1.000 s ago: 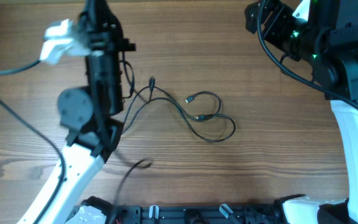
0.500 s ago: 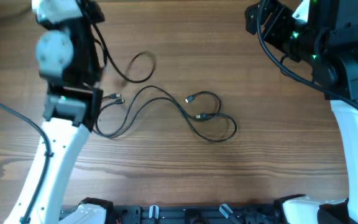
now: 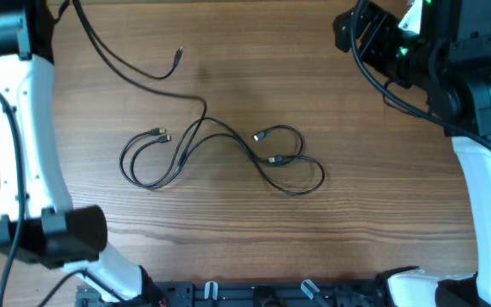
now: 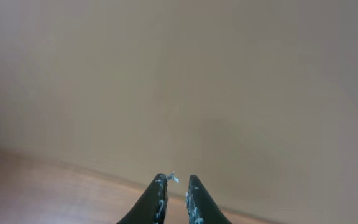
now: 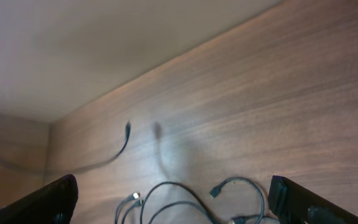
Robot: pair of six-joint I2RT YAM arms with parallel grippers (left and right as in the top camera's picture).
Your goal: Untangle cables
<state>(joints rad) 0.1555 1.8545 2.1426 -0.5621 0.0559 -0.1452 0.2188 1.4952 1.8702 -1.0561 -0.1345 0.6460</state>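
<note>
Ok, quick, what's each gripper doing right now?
Left gripper: fingers nearly shut, apparently pinching the lifted thin black cable with a metal plug; grip itself not visible.
Right gripper: open, holding nothing.

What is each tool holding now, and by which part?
The left tool seems to pinch the lifted cable away from its hanging plug; exact place hidden. The right tool holds nothing.

Soft light is falling evenly on the table (image 3: 254, 239); the raised cable (image 5: 127, 129) is casting a blurry shadow.
</note>
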